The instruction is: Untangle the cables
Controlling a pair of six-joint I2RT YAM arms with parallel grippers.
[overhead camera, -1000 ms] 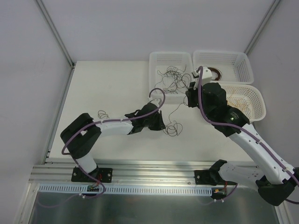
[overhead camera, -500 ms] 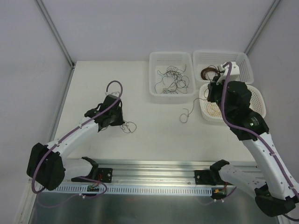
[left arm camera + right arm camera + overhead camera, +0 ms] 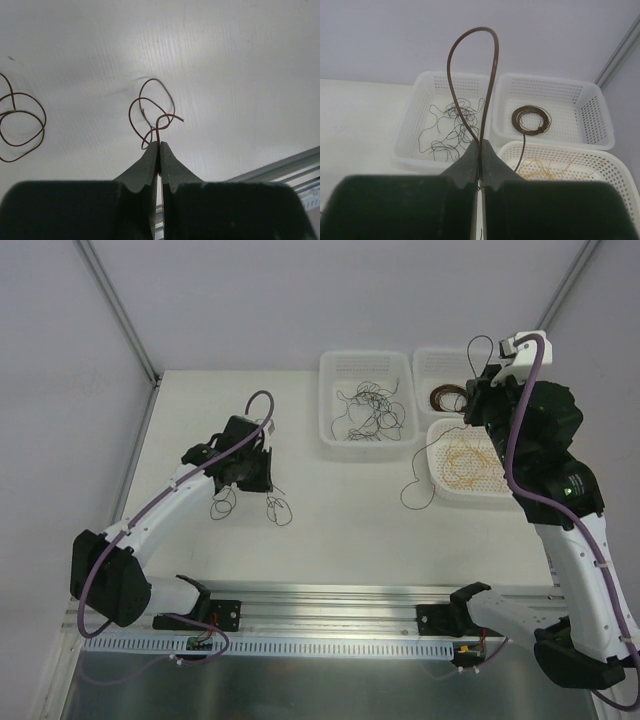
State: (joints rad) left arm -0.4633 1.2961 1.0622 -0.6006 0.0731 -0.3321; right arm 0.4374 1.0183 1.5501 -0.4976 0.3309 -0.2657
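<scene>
My left gripper [image 3: 268, 486] is shut on a dark brown cable [image 3: 152, 111] whose curls lie on the white table [image 3: 330, 520]. A second brown curl [image 3: 19, 124] lies to its left, untouched. My right gripper [image 3: 477, 387] is raised over the baskets and shut on another dark brown cable [image 3: 470, 75]. That cable arches above the fingertips, and its tail [image 3: 415, 490] hangs down to the table. Loose black cables [image 3: 365, 408] lie in the left basket [image 3: 328, 400], a brown coil [image 3: 531, 120] in the back right one, and yellow cables [image 3: 470, 462] in the near right one.
Three white perforated baskets stand at the table's back right: the left one, the back right basket [image 3: 522, 370] and the near right basket [image 3: 436, 488]. An aluminium rail [image 3: 330, 612] runs along the near edge. White walls enclose the table.
The left gripper has carried its brown cable from the table's middle to the left. The right gripper has risen and moved right over the baskets, drawing its cable up and away.
</scene>
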